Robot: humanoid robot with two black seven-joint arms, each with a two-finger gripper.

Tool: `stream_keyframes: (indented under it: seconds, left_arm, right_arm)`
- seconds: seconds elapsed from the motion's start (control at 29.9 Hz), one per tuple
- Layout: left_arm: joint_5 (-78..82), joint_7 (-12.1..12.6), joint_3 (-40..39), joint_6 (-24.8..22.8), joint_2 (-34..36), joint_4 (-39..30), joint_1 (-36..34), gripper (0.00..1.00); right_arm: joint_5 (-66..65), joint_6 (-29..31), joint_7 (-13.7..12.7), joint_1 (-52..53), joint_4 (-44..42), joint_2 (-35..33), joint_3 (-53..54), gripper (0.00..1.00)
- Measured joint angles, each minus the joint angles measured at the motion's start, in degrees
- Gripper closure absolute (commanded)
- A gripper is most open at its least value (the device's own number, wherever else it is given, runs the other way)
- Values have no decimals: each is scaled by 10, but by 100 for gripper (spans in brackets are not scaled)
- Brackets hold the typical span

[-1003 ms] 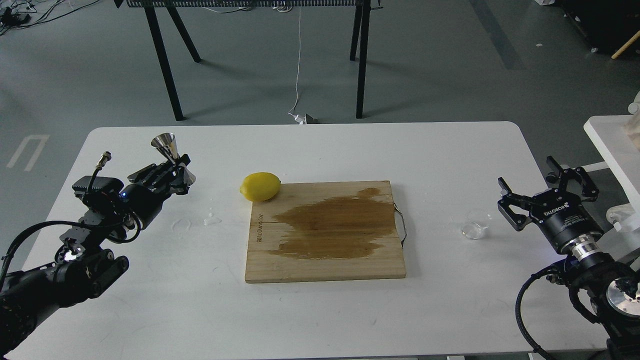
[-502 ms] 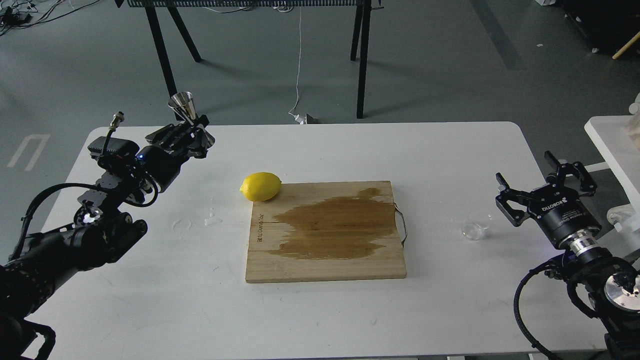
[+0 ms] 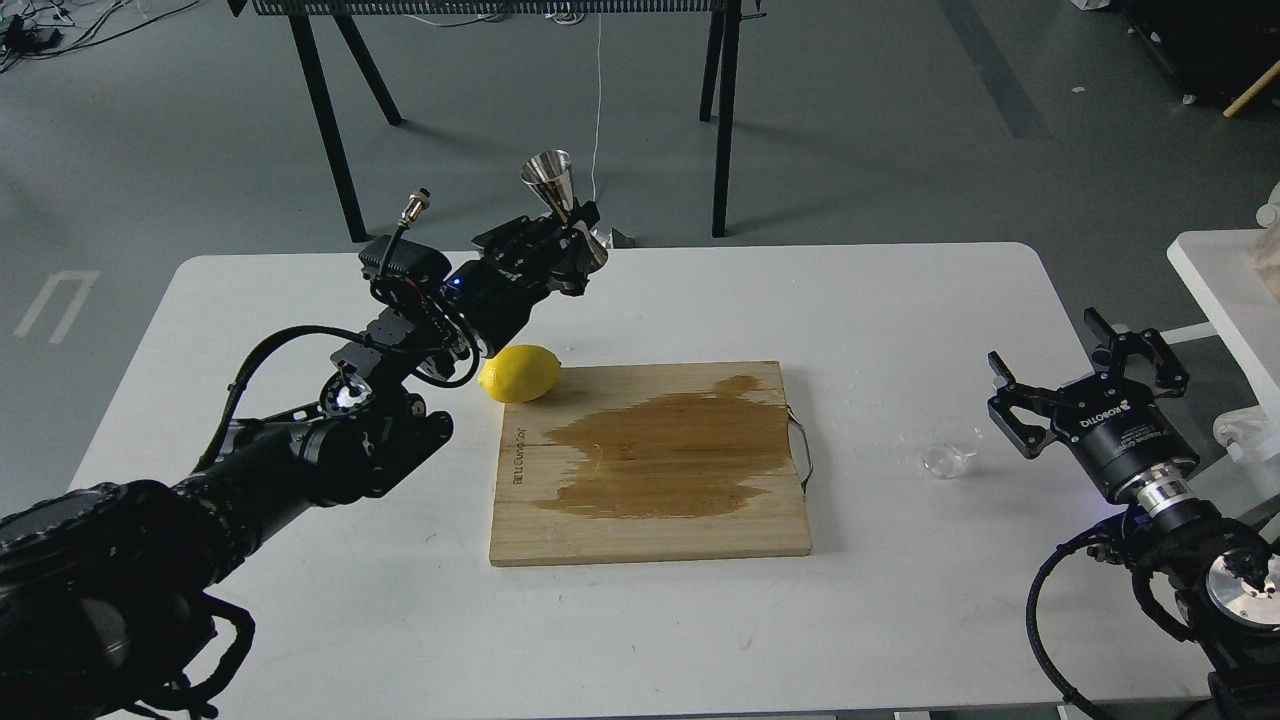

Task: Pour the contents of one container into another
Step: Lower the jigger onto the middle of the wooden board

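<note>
My left gripper (image 3: 575, 238) is shut on the waist of the steel jigger (image 3: 555, 183), holding it upright in the air above the table's far middle, behind the lemon. The clear glass cup (image 3: 947, 449) stands on the white table at the right, between the board and my right gripper (image 3: 1050, 385). That gripper is open, its fingers spread just right of the cup without touching it.
A yellow lemon (image 3: 520, 372) lies at the far left corner of a wooden cutting board (image 3: 650, 520) with a large wet stain. Water drops show near the cup. A second white table (image 3: 1215, 290) stands at the right edge.
My left arm has raised the jigger from above the left side of the table and swung it up and rightward to above the far middle. The right gripper has barely shifted.
</note>
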Motion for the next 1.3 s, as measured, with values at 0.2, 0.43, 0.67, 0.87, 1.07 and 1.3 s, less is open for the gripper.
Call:
stream_keyframes:
  seconds: [0.2,0.43,0.67,0.87,1.07,1.3]
  left_arm:
    - [1,0,7,0,-22,0,10,92]
    - [1,0,14,0,-22,0,34,91]
    - [1,0,24,0,-22,0,64,92]
    - [0,0,29,0,-22,-1,71,91]
    - [0,0,54,0,-23,-27,80,92]
    - [1,0,133,0,-22,-61,100,92]
  right_arm:
    - [0,0,0,-2,2,0,0,1]
    - [0,0,0,-2,2,0,-1,1]
    - [-1,0,0,-4,-1,0,-1,1]
    - [-1,0,0,-5,-2,0,-1,1]
    - [-2,0,0,-5,-4,0,-1,1]
    - [-2,0,0,-4,-7,0,-1,1]
